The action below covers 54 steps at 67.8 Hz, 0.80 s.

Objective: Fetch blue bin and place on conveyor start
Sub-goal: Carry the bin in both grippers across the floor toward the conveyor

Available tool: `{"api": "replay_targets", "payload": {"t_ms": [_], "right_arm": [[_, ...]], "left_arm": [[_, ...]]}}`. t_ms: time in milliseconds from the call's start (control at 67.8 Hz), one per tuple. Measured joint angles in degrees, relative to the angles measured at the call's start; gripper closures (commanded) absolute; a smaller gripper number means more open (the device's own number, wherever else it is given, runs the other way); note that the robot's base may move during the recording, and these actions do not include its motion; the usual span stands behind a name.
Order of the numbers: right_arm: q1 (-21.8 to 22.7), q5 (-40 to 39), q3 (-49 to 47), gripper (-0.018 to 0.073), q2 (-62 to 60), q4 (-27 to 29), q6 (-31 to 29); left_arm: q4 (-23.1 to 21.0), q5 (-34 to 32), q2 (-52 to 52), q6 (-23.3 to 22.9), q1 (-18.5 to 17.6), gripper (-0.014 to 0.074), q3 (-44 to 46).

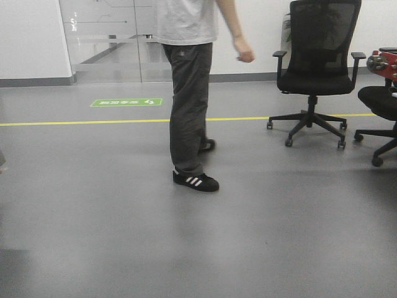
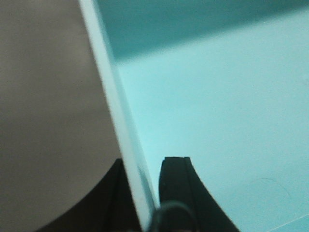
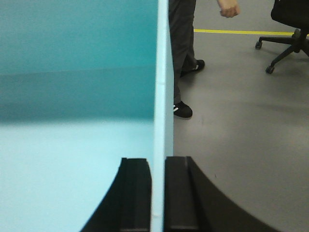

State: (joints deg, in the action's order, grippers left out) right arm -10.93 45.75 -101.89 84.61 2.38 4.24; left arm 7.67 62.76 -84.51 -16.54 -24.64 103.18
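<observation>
Pale turquoise plastic rectangular bin (image 3: 72, 145) is in hand on both sides: right gripper (image 3: 157, 159) has its two black fingers pinched on the thin side wall, one finger inside the tub, one outside; left gripper (image 2: 147, 160) is clamped the same way on another wall of the same bin (image 2: 217, 121), rim running up between the fingers. Bin interior looks empty, smooth floor and walls only. Beyond the wall, the right wrist view shows grey floor (image 3: 241, 145) well below, so the bin reads as lifted, not resting on anything, judged only. Front view shows a standing person in grey trousers and black striped sneakers (image 1: 189, 93), a black mesh office chair on castors (image 1: 316, 68), and a yellow floor line (image 1: 62, 123); no dark grey belt in any view. Progress: fetch and grasp look done; left to do is reaching the conveyor start, lowering the bin on it, and releasing both sides
</observation>
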Motion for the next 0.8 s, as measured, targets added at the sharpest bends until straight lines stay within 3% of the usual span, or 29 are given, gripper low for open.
{"api": "replay_targets", "payload": {"t_ms": [280,797], "right_arm": [[0.0,-0.1,0.0,0.0711,0.0,0.0,0.0],[0.1,-1.4,0.0,0.0711,0.0,-1.2,0.1]], "left_arm": [[0.0,-0.6,0.0,0.0,0.0,0.0708,0.0],[1.4,-9.8,0.0,0.0,0.1,0.0708,0.0]]}}
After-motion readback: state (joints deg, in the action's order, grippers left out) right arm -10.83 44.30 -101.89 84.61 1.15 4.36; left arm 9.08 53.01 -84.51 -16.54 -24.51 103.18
